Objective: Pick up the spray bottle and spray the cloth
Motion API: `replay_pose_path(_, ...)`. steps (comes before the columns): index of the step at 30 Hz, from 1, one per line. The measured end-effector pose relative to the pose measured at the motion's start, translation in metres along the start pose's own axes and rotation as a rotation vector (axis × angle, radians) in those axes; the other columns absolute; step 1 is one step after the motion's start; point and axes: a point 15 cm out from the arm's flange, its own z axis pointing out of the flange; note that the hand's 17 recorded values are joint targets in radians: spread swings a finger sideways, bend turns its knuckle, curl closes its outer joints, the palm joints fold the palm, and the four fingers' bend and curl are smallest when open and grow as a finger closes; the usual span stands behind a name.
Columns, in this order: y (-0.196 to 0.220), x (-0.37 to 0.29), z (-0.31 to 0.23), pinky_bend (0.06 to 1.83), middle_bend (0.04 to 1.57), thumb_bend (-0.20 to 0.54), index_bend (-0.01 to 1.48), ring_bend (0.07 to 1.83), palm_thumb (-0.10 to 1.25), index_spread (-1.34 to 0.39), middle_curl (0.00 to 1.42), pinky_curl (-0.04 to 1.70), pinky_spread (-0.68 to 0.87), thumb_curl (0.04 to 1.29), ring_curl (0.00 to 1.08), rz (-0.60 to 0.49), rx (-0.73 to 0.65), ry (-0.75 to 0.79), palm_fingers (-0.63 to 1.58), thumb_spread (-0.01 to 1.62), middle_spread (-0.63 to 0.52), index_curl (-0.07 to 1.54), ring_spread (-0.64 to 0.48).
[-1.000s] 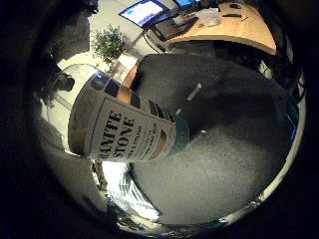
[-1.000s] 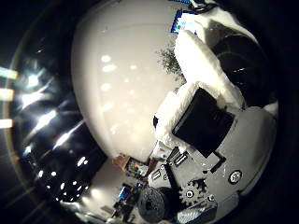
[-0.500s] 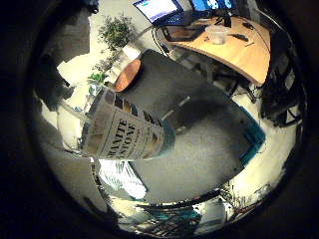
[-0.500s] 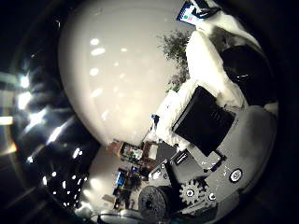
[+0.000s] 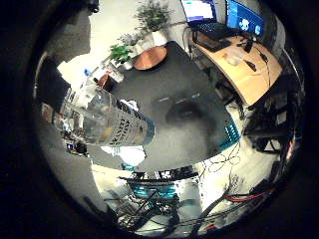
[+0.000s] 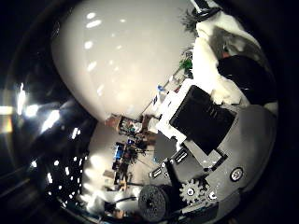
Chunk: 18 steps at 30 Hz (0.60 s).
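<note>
While the robot hand is high above the dark worktop, the spray bottle sits close against its palm, lifted off the worktop. Its clear body and label show beside the palm. White and black fingers curl close around it, holding it tight.

1 bottle, mid-left. 1 dark table, centre. 1 wooden table, upper right. 2 monitors, top right. 1 hand, right side.
</note>
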Motion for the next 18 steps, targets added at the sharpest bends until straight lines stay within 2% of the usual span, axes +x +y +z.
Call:
replay_pose_path(8, -0.006, -0.035, 0.016, 1.25, 1.33, -0.013, 1.07, 1.42, 0.93, -0.32, 0.63, 0.56, -0.37, 0.89, 0.59, -0.050, -0.102, 0.055, 1.23, 0.96, -0.20, 0.66, -0.21)
replay_pose_path(18, 0.000, 0.010, 0.066, 1.25, 1.32, -0.015, 1.06, 1.42, 0.93, -0.31, 0.63, 0.56, -0.37, 0.90, 0.59, -0.026, -0.321, 0.252, 1.23, 0.92, -0.20, 0.67, -0.21)
